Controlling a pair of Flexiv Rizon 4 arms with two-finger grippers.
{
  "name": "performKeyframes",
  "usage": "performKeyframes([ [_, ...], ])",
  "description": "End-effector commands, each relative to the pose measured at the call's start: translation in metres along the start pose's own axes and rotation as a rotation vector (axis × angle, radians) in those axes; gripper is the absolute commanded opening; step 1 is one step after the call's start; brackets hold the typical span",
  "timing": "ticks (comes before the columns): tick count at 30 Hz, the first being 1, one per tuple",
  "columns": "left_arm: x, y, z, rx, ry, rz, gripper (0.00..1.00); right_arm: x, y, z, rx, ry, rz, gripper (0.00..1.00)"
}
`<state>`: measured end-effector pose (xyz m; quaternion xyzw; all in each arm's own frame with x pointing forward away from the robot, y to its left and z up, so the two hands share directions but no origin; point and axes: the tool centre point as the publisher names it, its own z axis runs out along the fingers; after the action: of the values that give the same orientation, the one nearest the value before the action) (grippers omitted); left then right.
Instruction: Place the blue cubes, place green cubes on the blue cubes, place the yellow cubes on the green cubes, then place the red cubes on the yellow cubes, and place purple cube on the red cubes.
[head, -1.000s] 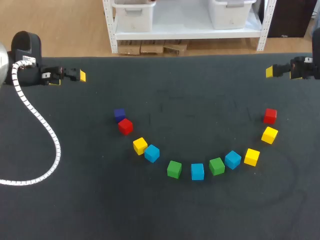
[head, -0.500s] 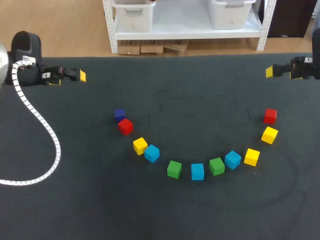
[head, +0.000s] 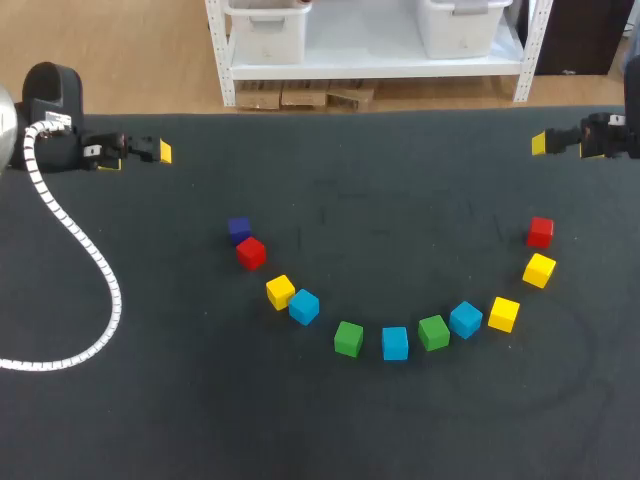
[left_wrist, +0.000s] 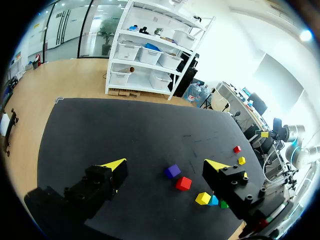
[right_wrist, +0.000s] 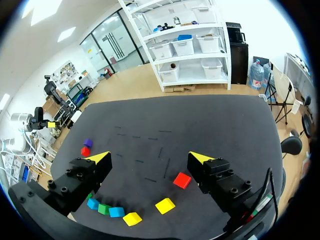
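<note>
Eleven cubes lie in a shallow arc on the black table (head: 330, 430), none stacked. I place everything from the middle blue cube (head: 395, 343), at the arc's lowest point, nearest the robot.

Just to its left sits the left green cube (head: 348, 338). Farther left and slightly farther from the robot is the left blue cube (head: 304, 306), touching the left yellow cube (head: 281, 292). Beyond those come the left red cube (head: 251, 252) and the purple cube (head: 238, 230), close together at that end of the arc.

Just to the landmark's right sits the right green cube (head: 433, 332), then the right blue cube (head: 466, 319) against it, then the near yellow cube (head: 504, 314). Farther right and away from the robot are the far yellow cube (head: 539, 270) and the right red cube (head: 541, 232).

The left gripper (head: 164, 152) hangs well to the far left of the landmark, beyond the purple cube. Its wrist view shows the fingers spread wide with nothing between them. The right gripper (head: 538, 143) hangs well to the far right, beyond the right red cube, likewise spread wide and empty. A white spiral-wrapped cable (head: 100, 280) trails from the left arm across the table, well left of the landmark.
</note>
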<state>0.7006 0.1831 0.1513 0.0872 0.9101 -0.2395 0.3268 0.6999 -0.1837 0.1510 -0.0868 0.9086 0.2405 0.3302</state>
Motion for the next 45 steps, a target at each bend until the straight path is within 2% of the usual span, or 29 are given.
performKeyframes([
  [1, 0.001, 0.001, 0.0, 0.005, -0.005, 0.001, 1.0, 0.0, -0.001, 0.0, -0.003, -0.001, -0.001, 1.0],
  [25, 0.001, 0.001, 0.0, 0.005, -0.005, 0.001, 1.0, 0.0, -0.001, 0.0, -0.003, -0.001, -0.001, 1.0],
  [28, 0.001, 0.001, 0.0, 0.005, -0.005, 0.001, 1.0, 0.004, 0.002, 0.002, -0.007, 0.037, -0.017, 1.0],
  [34, 0.001, 0.001, 0.0, 0.005, -0.005, 0.001, 1.0, 0.007, 0.014, -0.002, -0.03, 0.073, -0.094, 1.0],
  [38, 0.001, 0.001, 0.0, 0.005, -0.005, 0.001, 1.0, 0.012, 0.032, -0.007, -0.052, 0.123, -0.184, 1.0],
  [45, 0.001, 0.001, 0.0, 0.005, -0.005, 0.001, 1.0, 0.037, 0.072, -0.009, -0.105, 0.28, -0.484, 1.0],
])
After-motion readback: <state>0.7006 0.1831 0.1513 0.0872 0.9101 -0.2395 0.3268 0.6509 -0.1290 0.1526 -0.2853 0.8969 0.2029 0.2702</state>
